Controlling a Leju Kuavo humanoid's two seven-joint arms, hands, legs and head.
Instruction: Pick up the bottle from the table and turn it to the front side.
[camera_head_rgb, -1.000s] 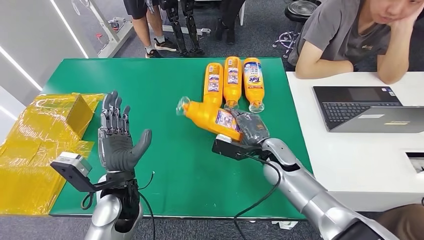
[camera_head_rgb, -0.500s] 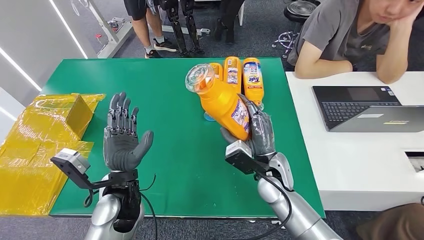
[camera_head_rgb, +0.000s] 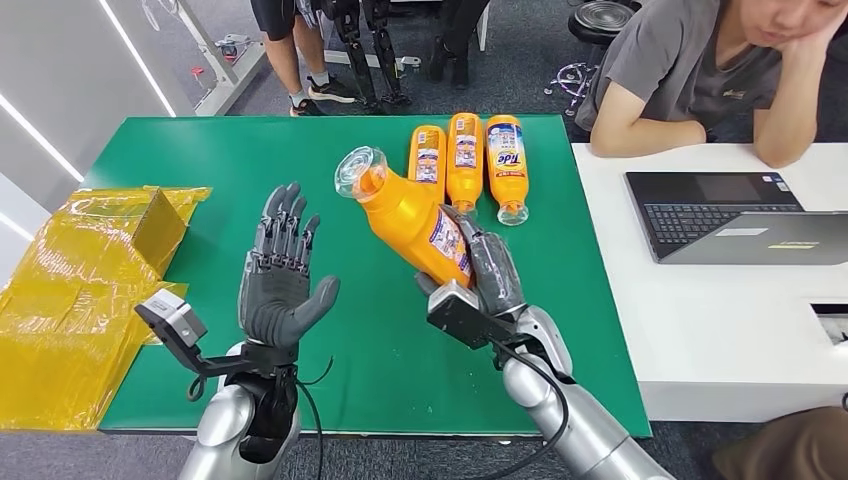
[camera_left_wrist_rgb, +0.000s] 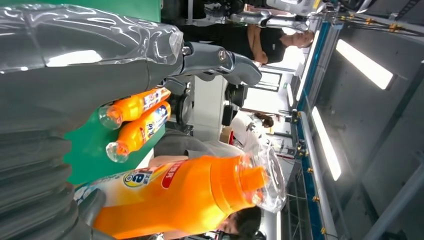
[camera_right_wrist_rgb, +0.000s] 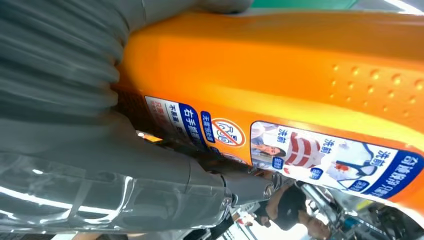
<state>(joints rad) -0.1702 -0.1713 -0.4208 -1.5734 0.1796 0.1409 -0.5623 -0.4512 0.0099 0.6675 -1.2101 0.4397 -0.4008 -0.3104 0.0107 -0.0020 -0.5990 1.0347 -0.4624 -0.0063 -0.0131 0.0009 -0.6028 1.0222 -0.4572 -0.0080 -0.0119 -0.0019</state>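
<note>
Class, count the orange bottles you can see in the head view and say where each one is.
4. One bottle is lifted in the right hand. Three lie side by side at the table's far edge: left, middle, right.

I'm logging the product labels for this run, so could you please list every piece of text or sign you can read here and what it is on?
"Tide": label of the rightmost lying bottle on the green table.
"右手" on a blue tab, beside a red prohibition sign: label of the held bottle in the right hand.
"洗前": picture panel of that same label.
Other labels and the laptop keys: too small or blurred.
</note>
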